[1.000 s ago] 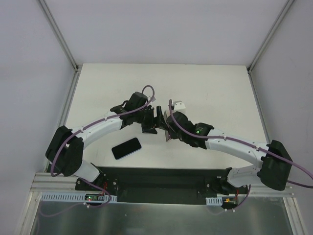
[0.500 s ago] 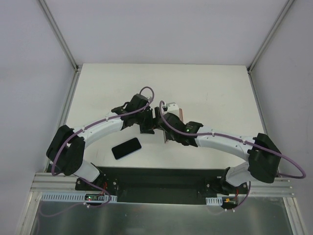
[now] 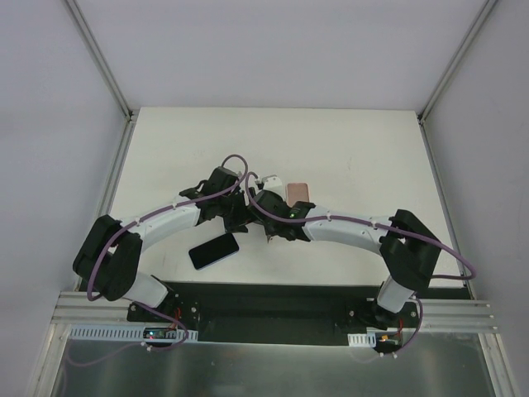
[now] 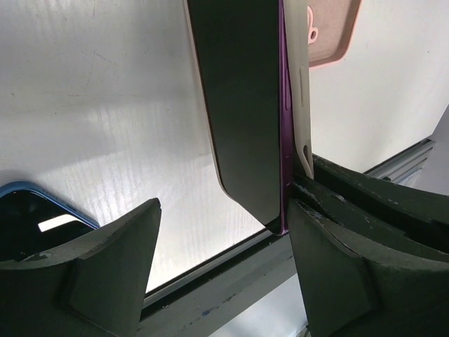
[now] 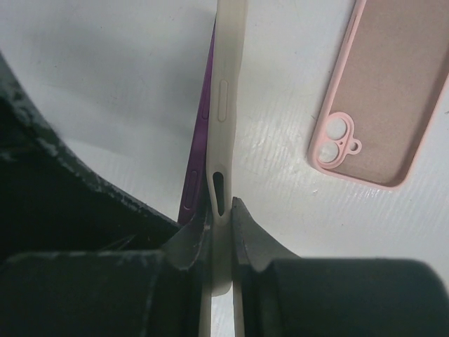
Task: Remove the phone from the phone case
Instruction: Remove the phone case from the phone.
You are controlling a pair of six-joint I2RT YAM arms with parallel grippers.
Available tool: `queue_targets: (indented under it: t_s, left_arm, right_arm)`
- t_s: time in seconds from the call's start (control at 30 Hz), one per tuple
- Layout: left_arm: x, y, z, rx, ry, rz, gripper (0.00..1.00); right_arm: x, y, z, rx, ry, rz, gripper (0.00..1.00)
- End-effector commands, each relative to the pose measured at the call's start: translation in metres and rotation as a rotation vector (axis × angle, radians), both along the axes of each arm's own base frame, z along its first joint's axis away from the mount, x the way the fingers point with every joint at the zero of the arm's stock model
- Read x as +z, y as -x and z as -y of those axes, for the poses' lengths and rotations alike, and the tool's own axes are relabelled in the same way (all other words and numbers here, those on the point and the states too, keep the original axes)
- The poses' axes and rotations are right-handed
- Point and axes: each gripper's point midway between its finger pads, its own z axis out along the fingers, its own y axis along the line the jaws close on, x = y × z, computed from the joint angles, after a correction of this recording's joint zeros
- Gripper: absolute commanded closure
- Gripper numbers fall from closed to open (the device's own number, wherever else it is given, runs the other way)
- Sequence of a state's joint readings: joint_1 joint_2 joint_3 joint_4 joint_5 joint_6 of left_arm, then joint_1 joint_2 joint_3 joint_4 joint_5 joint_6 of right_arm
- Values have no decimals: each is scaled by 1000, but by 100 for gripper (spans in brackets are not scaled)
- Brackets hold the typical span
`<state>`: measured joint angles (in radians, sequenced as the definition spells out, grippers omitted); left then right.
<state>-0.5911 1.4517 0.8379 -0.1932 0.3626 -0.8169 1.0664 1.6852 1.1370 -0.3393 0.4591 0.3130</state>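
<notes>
A purple phone (image 4: 242, 105) with a dark screen stands on edge, partly out of its cream case (image 4: 298, 84). My right gripper (image 5: 222, 205) is shut on the edge of the cream case (image 5: 226, 105); the purple phone (image 5: 200, 154) peels away from the case on the left side. My left gripper (image 4: 223, 210) is open wide; the phone's lower corner rests against its right finger (image 4: 337, 267), and the left finger (image 4: 105, 267) is well apart. In the top view both grippers (image 3: 245, 213) (image 3: 266, 218) meet at the table's middle, and the arms hide the phone.
An empty pink case (image 3: 298, 192) lies flat just behind the right gripper; it also shows in the right wrist view (image 5: 379, 98). A second phone with a blue rim (image 3: 214, 250) lies face up near the front edge, left of the grippers (image 4: 28, 217).
Both grippers have moved left and down with the phone and case between them. The right arm has swung left, uncovering the pink case on the table.
</notes>
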Motion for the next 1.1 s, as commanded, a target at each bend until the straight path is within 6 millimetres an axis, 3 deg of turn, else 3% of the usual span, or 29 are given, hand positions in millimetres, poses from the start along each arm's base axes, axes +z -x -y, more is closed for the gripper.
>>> queue_targets:
  t_s: [0.0,0.33,0.67,0.87,1.07]
  left_arm:
    - [-4,14,-2,-65,0,-13,29]
    - [-5,6,6,-83,7,-24,30]
    - [-33,11,-6,-56,-78,-88,33]
    - [-35,5,-7,-30,-106,-96,33]
    - [-36,-3,-15,56,-144,-83,34]
  right_arm:
    - [33,-15,-36,0,-167,61,99]
    - [28,-12,-35,41,-189,76,99]
    - [37,-10,-39,110,-181,129,99]
    - [47,-3,-46,200,-173,167,99]
    - [44,7,-50,220,-200,137,99]
